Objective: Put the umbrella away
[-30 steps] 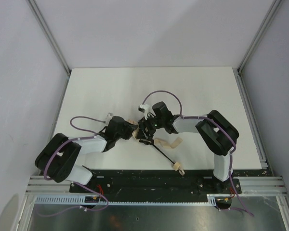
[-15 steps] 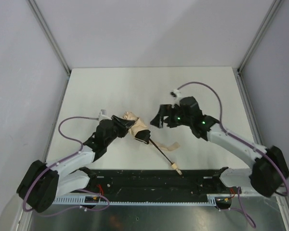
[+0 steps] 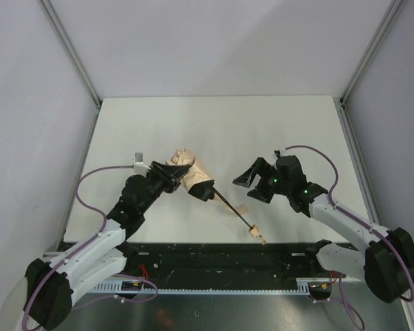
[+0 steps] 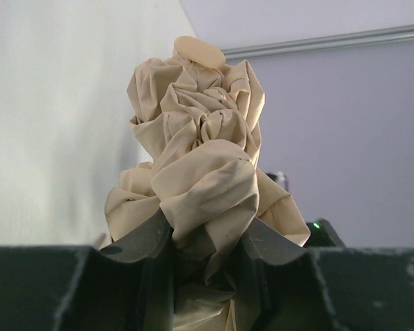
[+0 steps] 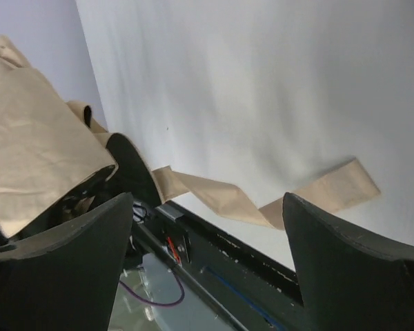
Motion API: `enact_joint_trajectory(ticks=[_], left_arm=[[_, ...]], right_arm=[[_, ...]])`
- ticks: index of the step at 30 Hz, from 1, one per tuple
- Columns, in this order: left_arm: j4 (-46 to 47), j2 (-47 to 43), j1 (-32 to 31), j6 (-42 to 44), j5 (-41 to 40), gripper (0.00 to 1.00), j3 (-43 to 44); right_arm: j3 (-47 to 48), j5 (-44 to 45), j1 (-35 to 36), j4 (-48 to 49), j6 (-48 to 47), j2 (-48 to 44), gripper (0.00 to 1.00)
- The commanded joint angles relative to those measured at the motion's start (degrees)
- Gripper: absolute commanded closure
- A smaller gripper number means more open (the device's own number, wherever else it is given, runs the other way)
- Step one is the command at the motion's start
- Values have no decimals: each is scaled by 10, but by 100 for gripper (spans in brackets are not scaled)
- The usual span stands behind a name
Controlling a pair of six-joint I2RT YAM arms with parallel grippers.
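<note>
The umbrella (image 3: 192, 178) is a crumpled bundle of beige fabric at the table's middle left. Its thin dark shaft (image 3: 233, 212) slants down to the right and ends in a small tan handle (image 3: 256, 234). My left gripper (image 3: 172, 176) is shut on the fabric's left end. In the left wrist view the bunched fabric (image 4: 200, 152) stands out between the fingers (image 4: 146, 241), a tan end cap (image 4: 199, 52) at its top. My right gripper (image 3: 253, 181) hangs open to the right of the umbrella, apart from it. The right wrist view shows the fabric (image 5: 34, 131) and a beige closure strap (image 5: 331, 189).
The white table (image 3: 276, 124) is walled by grey panels with metal posts (image 3: 69, 48) at the back corners. A black rail (image 3: 214, 255) runs along the near edge, just below the handle. Purple cables loop off both arms.
The right gripper let go of the umbrella, opened wide and pulled back to the right. The left arm stretched out and kept its hold on the fabric, shifting the umbrella slightly left and back.
</note>
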Motion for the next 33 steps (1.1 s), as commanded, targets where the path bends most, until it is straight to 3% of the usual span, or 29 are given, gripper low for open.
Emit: enact_joint_trajectory(ticks=[1, 5, 9, 15, 22, 33], left_arm=[[67, -37, 7, -39, 43, 100, 33], [67, -51, 13, -52, 71, 100, 59], [68, -59, 18, -61, 82, 100, 79], [70, -64, 19, -72, 94, 100, 108], [71, -78, 19, -84, 107, 100, 128], [72, -81, 19, -99, 105, 100, 137]], right_arm=[[3, -160, -36, 103, -98, 46, 9], [0, -338, -49, 224, -209, 87, 13], [14, -393, -17, 265, -275, 86, 12], [45, -369, 22, 270, -291, 137, 13], [50, -396, 42, 414, -211, 221, 22], [68, -292, 89, 496, -145, 281, 12]])
